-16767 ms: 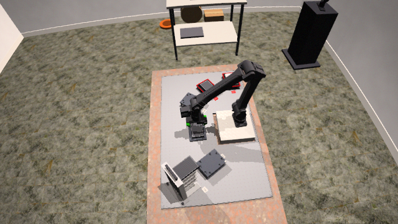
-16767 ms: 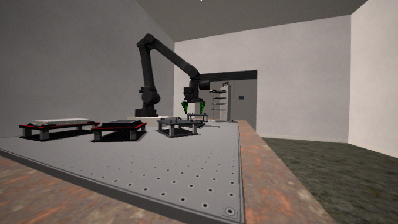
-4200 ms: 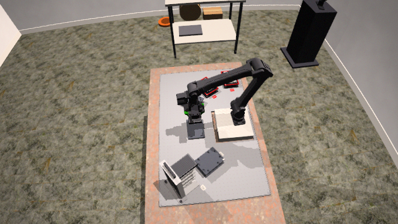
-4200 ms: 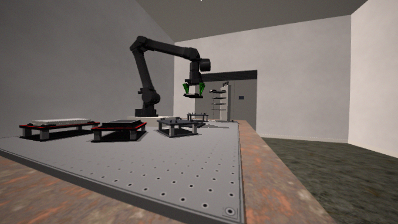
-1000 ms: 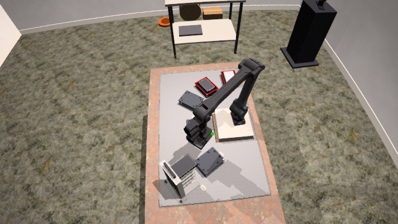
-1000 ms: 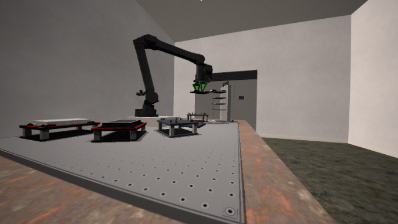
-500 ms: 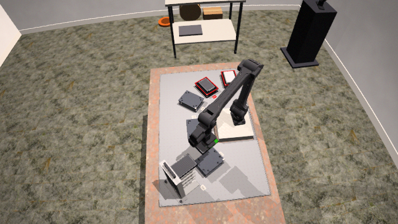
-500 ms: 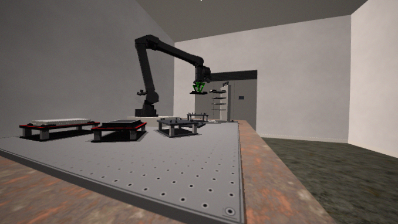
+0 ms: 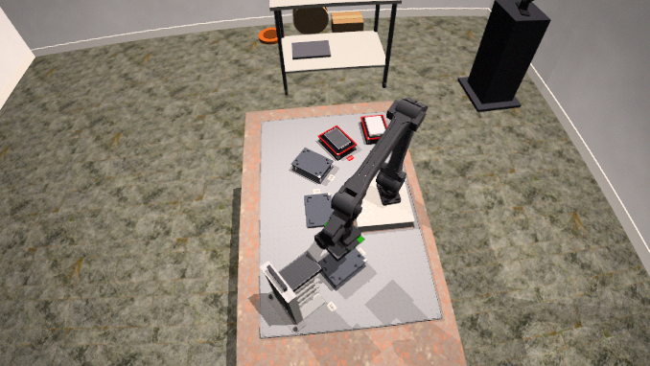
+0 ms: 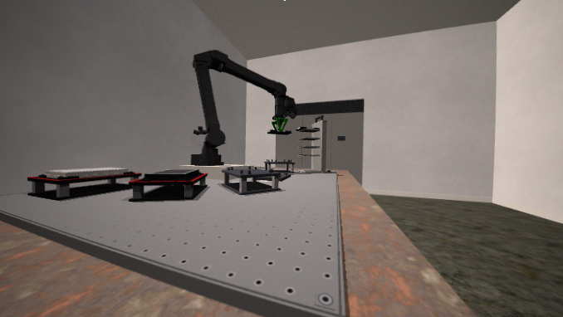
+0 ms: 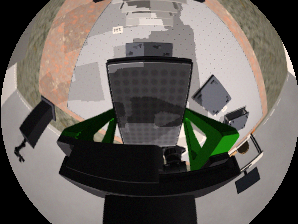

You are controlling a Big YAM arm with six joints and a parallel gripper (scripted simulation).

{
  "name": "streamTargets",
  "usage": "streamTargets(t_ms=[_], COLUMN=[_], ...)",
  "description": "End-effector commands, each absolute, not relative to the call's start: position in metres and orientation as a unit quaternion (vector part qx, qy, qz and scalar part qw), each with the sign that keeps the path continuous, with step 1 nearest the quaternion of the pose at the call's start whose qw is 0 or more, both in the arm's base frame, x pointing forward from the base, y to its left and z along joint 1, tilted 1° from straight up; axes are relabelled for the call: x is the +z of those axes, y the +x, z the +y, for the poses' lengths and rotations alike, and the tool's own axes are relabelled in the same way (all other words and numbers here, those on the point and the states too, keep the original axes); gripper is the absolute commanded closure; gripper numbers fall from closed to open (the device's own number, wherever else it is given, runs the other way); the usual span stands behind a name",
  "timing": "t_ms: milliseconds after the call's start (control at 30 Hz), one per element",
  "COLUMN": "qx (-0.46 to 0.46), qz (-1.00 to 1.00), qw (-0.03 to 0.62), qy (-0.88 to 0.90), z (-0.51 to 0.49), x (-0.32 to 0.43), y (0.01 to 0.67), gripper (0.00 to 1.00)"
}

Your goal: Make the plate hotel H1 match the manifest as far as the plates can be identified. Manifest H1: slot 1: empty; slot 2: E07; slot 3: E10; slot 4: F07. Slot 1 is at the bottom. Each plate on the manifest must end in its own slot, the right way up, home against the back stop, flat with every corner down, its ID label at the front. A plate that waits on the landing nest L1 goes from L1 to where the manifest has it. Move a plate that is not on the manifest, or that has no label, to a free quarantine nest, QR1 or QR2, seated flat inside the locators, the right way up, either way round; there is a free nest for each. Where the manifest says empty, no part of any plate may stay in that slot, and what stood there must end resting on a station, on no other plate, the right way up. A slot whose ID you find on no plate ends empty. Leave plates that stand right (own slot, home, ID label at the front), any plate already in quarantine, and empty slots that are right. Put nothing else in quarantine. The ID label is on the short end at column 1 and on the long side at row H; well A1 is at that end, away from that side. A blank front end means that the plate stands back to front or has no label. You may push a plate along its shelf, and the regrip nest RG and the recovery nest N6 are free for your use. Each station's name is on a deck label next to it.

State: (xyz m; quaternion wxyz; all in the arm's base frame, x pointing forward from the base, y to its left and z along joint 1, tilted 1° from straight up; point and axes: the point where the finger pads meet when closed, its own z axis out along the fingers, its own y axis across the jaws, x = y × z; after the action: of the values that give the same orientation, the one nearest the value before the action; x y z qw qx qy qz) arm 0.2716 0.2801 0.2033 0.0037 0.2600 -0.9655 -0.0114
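Note:
My gripper (image 9: 341, 243) (image 10: 280, 126) (image 11: 149, 111) has green fingers and is shut on a dark well plate (image 10: 278, 132) (image 11: 149, 96). It holds the plate level in the air, by its long sides. It hangs over a raised dark nest (image 9: 346, 273) (image 10: 279, 164), just in front of the plate hotel H1 (image 9: 283, 292) (image 10: 324, 141). The hotel's top shelf holds a dark plate (image 9: 298, 270) (image 10: 307, 129). The lower shelves (image 10: 309, 147) look thin and bare from the side. I can read no ID label on any plate.
Two red-edged quarantine nests stand at the far end. One holds a dark plate (image 9: 336, 139) (image 10: 172, 173) and the other a white plate (image 9: 374, 125) (image 10: 85, 171). A raised dark nest (image 9: 312, 165) (image 10: 251, 176) and a flat dark nest (image 9: 316, 210) lie between them and the hotel.

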Motion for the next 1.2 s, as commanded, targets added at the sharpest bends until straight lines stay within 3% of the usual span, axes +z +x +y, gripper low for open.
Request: streamTargets(t_ms=[0, 1167], qx=[-0.021, -0.015], qz=[-0.967, -0.967], qw=[-0.012, -0.003], qy=[0.253, 0.253], z=[0.296, 0.294], x=[0.206, 0.115], y=[0.279, 0.273], gripper=[0.14, 0.14])
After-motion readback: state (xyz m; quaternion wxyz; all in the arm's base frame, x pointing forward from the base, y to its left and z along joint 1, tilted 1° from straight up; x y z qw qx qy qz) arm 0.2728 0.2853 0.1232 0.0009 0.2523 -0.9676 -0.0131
